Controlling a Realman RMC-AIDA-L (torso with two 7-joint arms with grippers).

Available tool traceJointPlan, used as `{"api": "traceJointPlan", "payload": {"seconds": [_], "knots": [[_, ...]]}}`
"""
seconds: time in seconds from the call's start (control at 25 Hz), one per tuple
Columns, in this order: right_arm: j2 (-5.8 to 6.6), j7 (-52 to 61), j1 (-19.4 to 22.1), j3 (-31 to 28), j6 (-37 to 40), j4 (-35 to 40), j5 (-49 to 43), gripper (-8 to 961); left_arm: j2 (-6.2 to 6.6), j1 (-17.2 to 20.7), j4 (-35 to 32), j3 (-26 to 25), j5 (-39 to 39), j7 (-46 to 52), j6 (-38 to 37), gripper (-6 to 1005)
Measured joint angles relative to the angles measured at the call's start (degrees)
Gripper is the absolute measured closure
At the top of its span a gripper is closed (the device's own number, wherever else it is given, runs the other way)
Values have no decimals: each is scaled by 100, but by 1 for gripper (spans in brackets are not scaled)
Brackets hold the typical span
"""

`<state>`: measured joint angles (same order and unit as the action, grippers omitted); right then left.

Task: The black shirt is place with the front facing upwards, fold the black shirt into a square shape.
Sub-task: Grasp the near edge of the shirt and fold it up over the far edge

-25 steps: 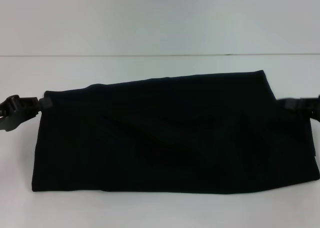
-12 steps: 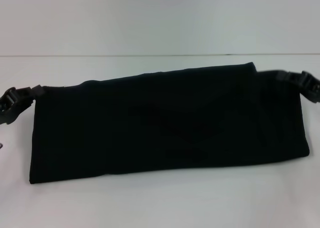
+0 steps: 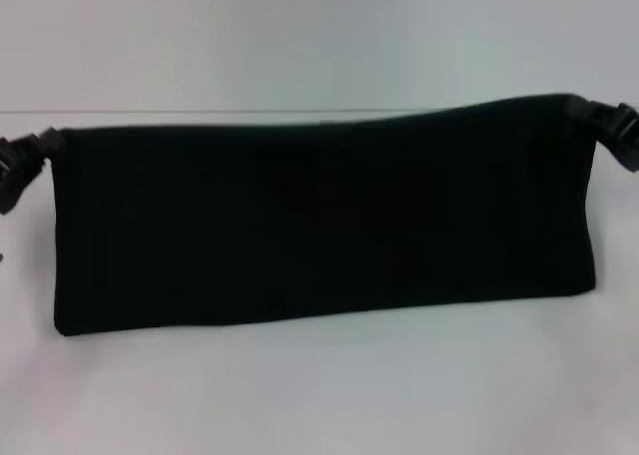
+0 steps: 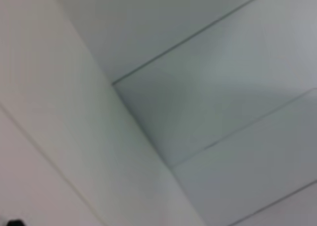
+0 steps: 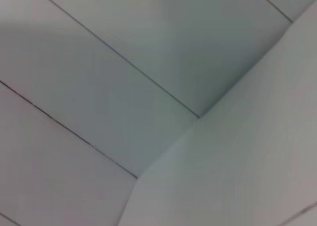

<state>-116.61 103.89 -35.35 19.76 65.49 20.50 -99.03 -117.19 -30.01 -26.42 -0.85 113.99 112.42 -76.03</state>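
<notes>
**Shirt held taut between two end effectors**

Hanging as a wide black band across the head view, the black shirt point(image 3: 319, 221) is stretched between both arms, its top edge raised off the white surface point(image 3: 319, 395) and running nearly level, a little higher toward the robot's right. Its lower edge lies along the surface, closer to the robot, and slopes gently, sitting lower on the robot's left side. The cloth shows only plain black here; no lettering or label can be made out on the side facing the camera.

The left end effector point(image 3: 38, 146) is at the shirt's upper left corner, at the far left edge of the head view, pinching the cloth there. The right end effector point(image 3: 597, 121) is at the upper right corner, at the far right edge of the view, likewise closed onto the fabric. Both corners are drawn out toward the fingers, so the top edge looks taut between them.

A thin dark seam line point(image 3: 250, 112) crosses the pale background just behind the shirt's top edge.

The left wrist view and the right wrist view show only pale flat panels point(image 4: 208, 87) with thin dark joints; neither the shirt nor any fingers can be identified in them
</notes>
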Motion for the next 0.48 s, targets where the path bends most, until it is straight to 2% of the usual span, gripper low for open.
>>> {"api": "traceJointPlan", "payload": {"seconds": [0.24, 0.48], "knots": [[-60, -361, -142, 20, -210, -7, 228, 890, -154, -127, 18, 20, -331, -281, 308, 955], [-243, -864, -439, 22, -931, -72, 232, 872, -266, -269, 267, -5, -495, -780, 818, 955]]}}
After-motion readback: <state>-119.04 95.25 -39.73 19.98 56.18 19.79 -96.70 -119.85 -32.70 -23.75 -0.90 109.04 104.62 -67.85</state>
